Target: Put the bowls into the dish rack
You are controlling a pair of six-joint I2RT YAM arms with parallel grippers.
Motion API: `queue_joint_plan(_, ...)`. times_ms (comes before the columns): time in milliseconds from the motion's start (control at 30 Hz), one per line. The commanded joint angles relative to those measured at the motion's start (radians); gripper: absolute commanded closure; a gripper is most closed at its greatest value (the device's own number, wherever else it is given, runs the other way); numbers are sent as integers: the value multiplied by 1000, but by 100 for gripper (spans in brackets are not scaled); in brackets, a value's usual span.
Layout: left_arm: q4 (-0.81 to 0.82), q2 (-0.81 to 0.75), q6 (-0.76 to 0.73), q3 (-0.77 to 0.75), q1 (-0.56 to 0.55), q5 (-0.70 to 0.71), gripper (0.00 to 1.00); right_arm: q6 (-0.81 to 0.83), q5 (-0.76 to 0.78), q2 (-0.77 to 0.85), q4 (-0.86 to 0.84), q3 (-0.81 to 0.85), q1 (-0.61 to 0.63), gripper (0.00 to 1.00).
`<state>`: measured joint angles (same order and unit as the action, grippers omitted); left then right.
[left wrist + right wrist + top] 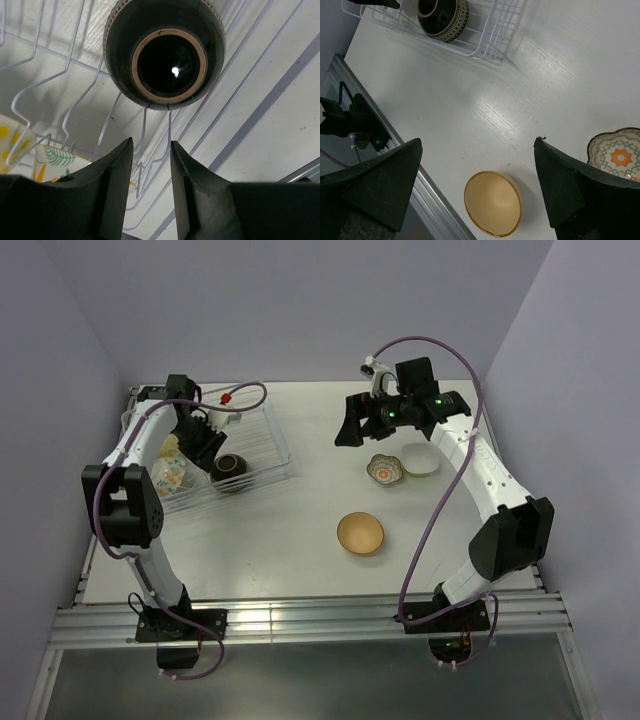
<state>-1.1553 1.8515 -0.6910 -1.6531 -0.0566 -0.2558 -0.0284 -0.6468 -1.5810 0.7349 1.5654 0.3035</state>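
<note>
Top external — dark brown bowl in dish rack at ten o'clock.
Left gripper narrowly parted, right gripper spread wide — both empty; tan bowl out at five o'clock.

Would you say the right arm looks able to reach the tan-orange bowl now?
Probably yes: the right pincer is open, and the tan-orange bowl sits alone on the table, nothing between them.

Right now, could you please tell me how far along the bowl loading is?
Done: the dark brown bowl, lying on its side, and two white patterned bowls are in the dish rack. In hand: nothing; the left hand is open and empty near the dark bowl, the right hand open above the table. Left: the tan-orange bowl, scalloped bowl and lime-green bowl.
</note>
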Motion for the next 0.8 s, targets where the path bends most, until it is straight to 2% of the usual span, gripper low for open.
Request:
queue_joint_plan(0,23,18,-21,6,-3,-57,58,18,-2,49,11,-8,-15,0)
queue_joint_plan(233,-27,-11,-38,-14,-3,-46,54,71,21,39,37,-28,-21,0)
queue_joint_plan(400,-79,-61,-42,-65,-2,-34,50,137,117,0,110,-44,-21,2)
queue_joint_plan(600,-133,-147,-19,-162,0,-160,33,292,179,-60,268,-97,-21,8)
queue_joint_plan(767,-20,-235,105,-137,-2,-247,15,406,251,-85,314,-200,-20,10)
